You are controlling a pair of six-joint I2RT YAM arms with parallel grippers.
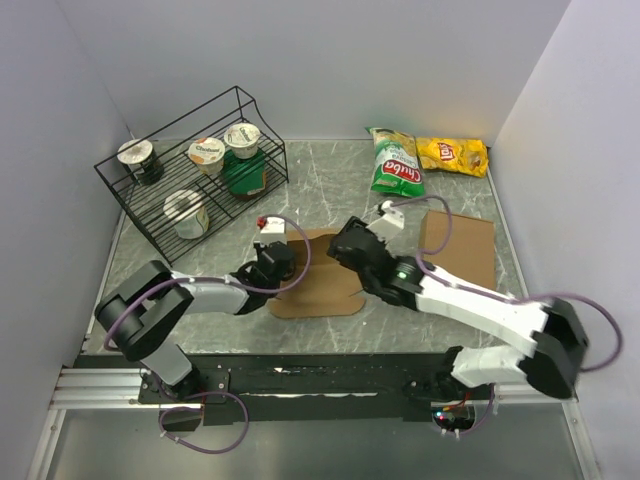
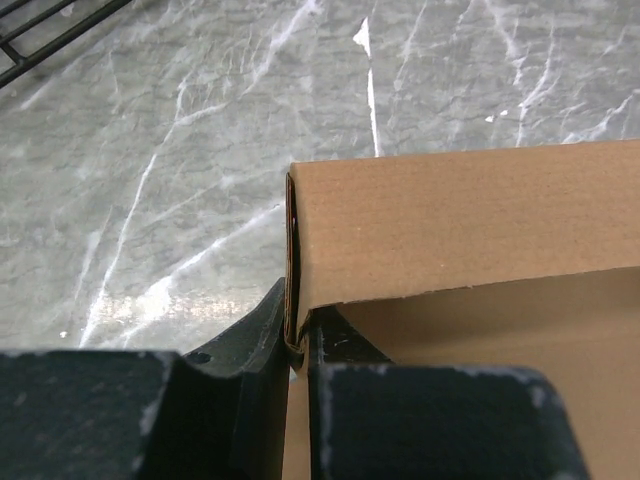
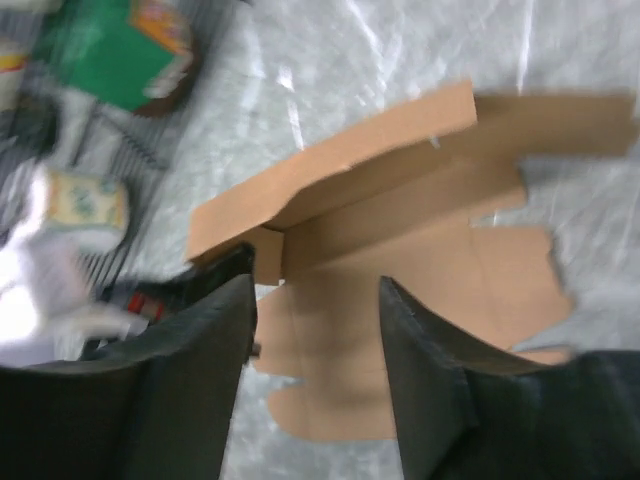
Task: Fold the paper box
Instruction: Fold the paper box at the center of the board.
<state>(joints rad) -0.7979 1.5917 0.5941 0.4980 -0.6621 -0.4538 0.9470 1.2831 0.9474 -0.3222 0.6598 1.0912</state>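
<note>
While the left gripper (image 2: 297, 335) clamps a raised, doubled-over flap at the left edge of the paper box (image 1: 320, 295), we see the right gripper (image 3: 315, 300) hovering over the sheet's middle, jaws apart and nothing between them. The box lies half-formed at the centre of the table (image 1: 320, 190), between the two arms, most of it flat on the grey marble-patterned top. From the right gripper the unfolded panels lie straight below and toward the near side, so we judge that arm the better placed for the next crease. The upright flap's long edge runs away from the left gripper's fingers. The box is thin brown card, matt and faintly ribbed, with notched tabs cut along its edges. A plain cardboard slab (image 1: 462, 248) lies to the right, chip bags (image 1: 395, 160) sit at the far edge, and a wire rack (image 1: 190, 170) of cups stands at the far left.
</note>
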